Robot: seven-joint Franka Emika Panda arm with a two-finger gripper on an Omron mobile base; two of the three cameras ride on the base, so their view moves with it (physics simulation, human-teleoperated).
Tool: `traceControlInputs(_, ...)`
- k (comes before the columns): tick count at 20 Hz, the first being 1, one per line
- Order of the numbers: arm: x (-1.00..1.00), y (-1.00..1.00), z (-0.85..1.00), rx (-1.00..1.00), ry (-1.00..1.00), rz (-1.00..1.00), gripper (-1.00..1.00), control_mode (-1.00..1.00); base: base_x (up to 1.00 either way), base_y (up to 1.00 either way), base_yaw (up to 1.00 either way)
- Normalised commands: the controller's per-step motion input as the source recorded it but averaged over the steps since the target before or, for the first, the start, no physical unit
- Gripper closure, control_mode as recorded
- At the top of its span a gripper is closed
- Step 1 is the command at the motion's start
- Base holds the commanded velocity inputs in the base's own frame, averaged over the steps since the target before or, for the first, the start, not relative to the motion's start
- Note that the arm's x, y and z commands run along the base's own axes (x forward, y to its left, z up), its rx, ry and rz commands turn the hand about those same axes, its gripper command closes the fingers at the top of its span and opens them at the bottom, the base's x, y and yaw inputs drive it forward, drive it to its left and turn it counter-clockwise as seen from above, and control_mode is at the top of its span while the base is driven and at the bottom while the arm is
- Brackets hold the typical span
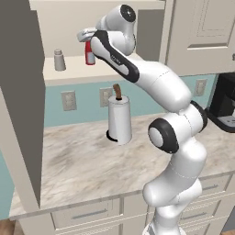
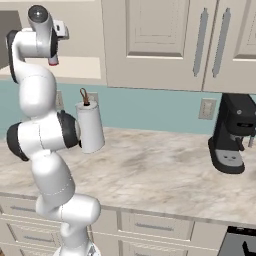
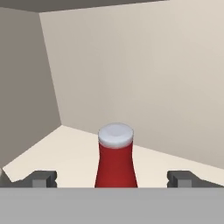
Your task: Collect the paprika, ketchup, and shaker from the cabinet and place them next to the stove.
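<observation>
Overall: the arm reached up into the open cabinet [image 1: 69, 69].
Gripper: the gripper [image 3: 113, 178] was spread wide, holding nothing; its two fingertips [image 3: 41, 178] stood well apart on either side of the ketchup [image 3: 116, 162].
Ketchup: upright on the cabinet shelf, white cap up, between the fingers but apart from both in the hand view; in the left view the ketchup [image 1: 90, 53] stood just beside the hand.
Left view: it alone showed the shaker [image 1: 59, 60], upright on the same shelf, well left of the ketchup.
Right view: the arm hid most of the shelf; a red bit of the bottle [image 2: 53, 61] showed under the hand. It also showed a black coffee machine [image 2: 231, 135] at the far right of the counter [image 2: 160, 170].
Around: a paper towel roll [image 1: 119, 120] stood on the counter below the shelf, close behind the arm.
Paprika: could not tell where it was.
</observation>
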Motion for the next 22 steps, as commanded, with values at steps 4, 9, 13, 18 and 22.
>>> traceControlInputs(4, 0.13, 0.02, 0.00, 0.00, 0.00, 0.01, -1.00, -1.00, 0.00, 0.00, 0.00)
traceControlInputs(9, 0.17, 0.02, 0.00, 0.00, 0.00, 0.01, -1.00, -1.00, 0.00, 0.00, 0.00)
traceControlInputs(13, 0.14, 0.06, -0.05, 0.00, 0.00, 0.01, -1.00, -1.00, 0.00, 0.00, 0.00)
traceControlInputs(18, 0.13, 0.21, -0.13, 0.00, 0.00, 0.00, 1.00, -1.00, 0.00, 0.00, 0.00)
traceControlInputs(22, 0.13, 0.20, -0.11, 0.00, 0.00, 0.01, 1.00, -1.00, 0.00, 0.00, 0.00)
